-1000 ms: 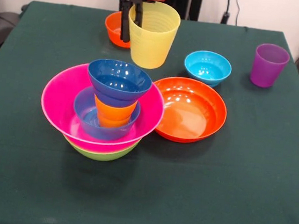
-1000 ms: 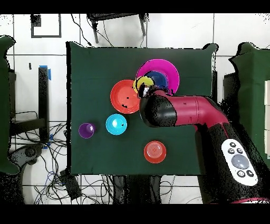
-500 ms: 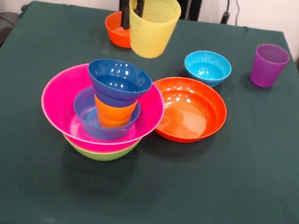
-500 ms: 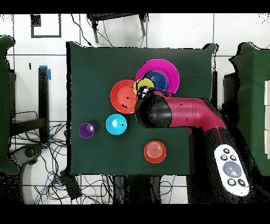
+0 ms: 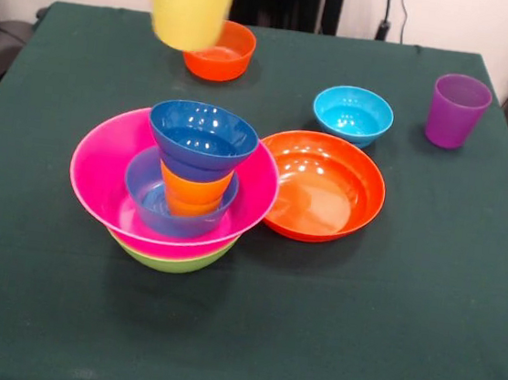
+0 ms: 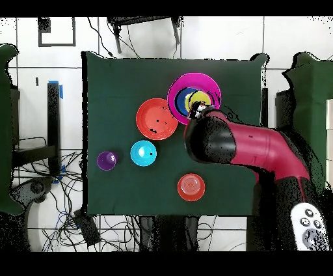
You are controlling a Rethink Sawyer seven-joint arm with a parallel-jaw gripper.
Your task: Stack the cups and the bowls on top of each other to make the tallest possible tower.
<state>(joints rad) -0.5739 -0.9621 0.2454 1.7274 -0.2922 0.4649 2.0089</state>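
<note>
Translucent yellow cup [image 5: 189,1] hangs ribbed and blurred above the tower [image 5: 181,182]; hand's grip unclear.

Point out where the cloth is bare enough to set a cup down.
Widest bare stretch: the table's whole near edge in the front view, below the tower and the shallow orange bowl. More lies beside the purple cup, toward the near corner. Crowded: tower and orange bowl touch, with the cyan bowl close behind.
</note>
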